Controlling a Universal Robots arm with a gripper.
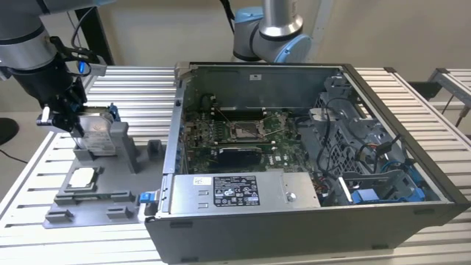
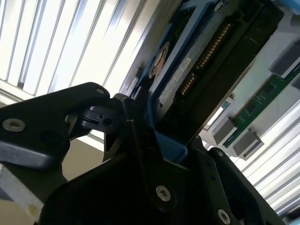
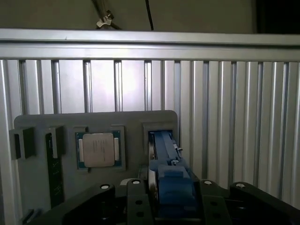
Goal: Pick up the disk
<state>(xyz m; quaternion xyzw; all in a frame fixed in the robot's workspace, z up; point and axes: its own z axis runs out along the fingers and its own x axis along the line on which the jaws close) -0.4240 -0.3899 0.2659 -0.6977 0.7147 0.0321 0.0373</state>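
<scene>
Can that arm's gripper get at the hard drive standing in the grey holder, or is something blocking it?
Likely yes: the gripper is right at the disk, astride its blue-framed edge where it stands in the grey holder, with nothing between them.

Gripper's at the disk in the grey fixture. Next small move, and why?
Probably a short straight lift upward. In the first wrist view the gripper has its jaws seemingly closed on the disk, across its blue bracket; in the exterior view the disk stands upright in the grey holder, so a sideways pull would likely bind.
</scene>
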